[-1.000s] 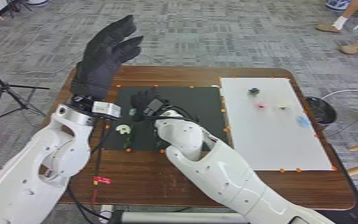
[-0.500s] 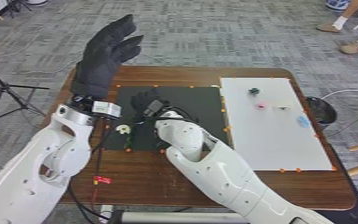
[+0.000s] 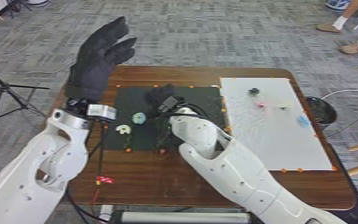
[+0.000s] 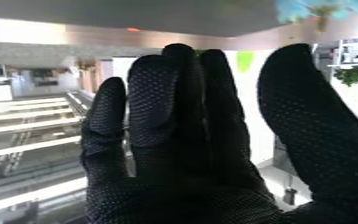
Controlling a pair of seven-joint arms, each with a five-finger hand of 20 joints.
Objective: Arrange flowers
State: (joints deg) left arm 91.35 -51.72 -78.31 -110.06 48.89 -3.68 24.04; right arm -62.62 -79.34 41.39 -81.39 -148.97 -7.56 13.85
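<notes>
My left hand (image 3: 94,62) is held up at the far left of the table, its fingers straight. Over the black mat (image 3: 189,95) is my right hand (image 3: 160,94). In the right wrist view that hand (image 4: 180,150) has straight fingers with the thumb spread, holding nothing; a light blue flower (image 4: 322,9) is beyond the thumb. On the mat's left part, a light blue flower (image 3: 139,118) lies just above a cream flower (image 3: 123,129) with a green stem, left of my right hand. The white board (image 3: 269,145) bears a dark green piece (image 3: 254,91), a pink flower (image 3: 261,105), a whitish one (image 3: 283,107) and a blue one (image 3: 303,121).
Orange markers line the mat and board edges. My right forearm crosses the table's (image 3: 202,185) front and the mat's lower right. A dark bin (image 3: 321,111) stands beyond the table's right edge, and a tripod (image 3: 14,95) stands at the left.
My right hand and forearm have shifted right, and the light blue flower on the mat has come into sight. My left hand has moved slightly left.
</notes>
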